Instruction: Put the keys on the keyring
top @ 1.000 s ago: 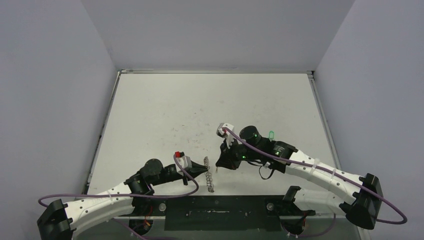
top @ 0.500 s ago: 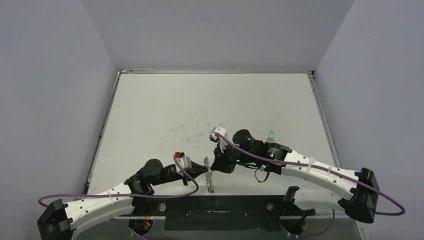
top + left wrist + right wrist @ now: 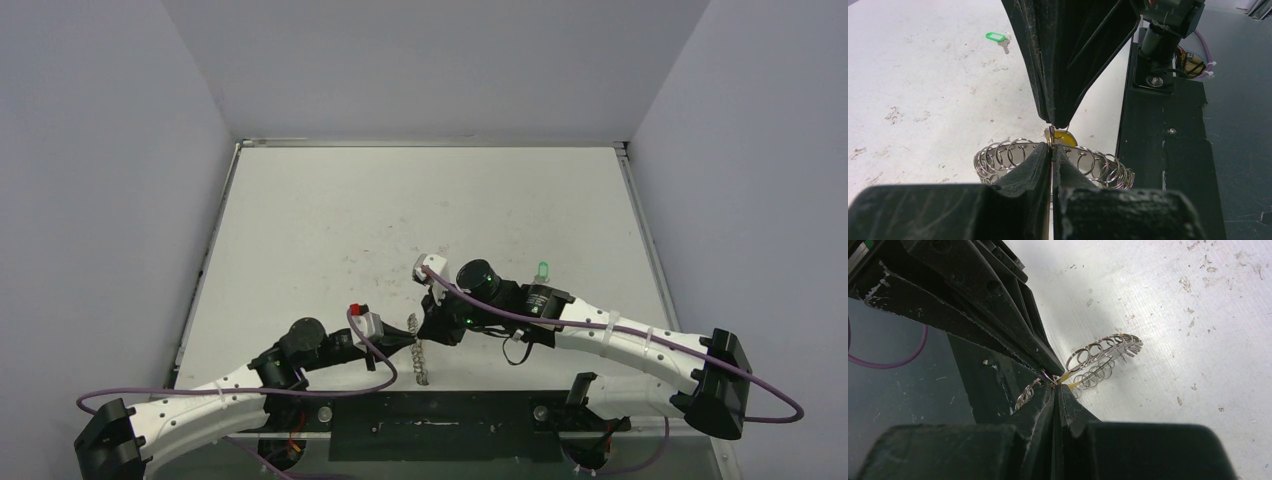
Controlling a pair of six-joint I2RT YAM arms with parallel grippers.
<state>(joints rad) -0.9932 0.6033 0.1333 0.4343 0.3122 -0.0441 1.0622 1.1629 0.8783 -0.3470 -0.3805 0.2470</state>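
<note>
The keyring (image 3: 419, 356) stands on edge near the table's front, its wire loops showing in the left wrist view (image 3: 1009, 153) and the right wrist view (image 3: 1104, 351). My left gripper (image 3: 404, 340) is shut on the ring's rim (image 3: 1052, 150). My right gripper (image 3: 429, 331) is shut on the yellow-orange key (image 3: 1064, 137), its tips (image 3: 1055, 386) touching the ring's top edge just above the left fingertips. Only a yellow sliver of that key (image 3: 1072, 382) shows in the right wrist view. The green key (image 3: 543, 269) lies alone on the table, also showing in the left wrist view (image 3: 996, 37).
The black base plate (image 3: 440, 425) runs along the table's near edge right in front of the ring. Purple cables (image 3: 380, 365) loop off both wrists. Grey walls enclose the scuffed white table (image 3: 420, 200) on three sides.
My right arm has moved left with the yellow-orange key, bringing its tips from a little apart right up to the ring. The left arm and the ring have stayed put.
</note>
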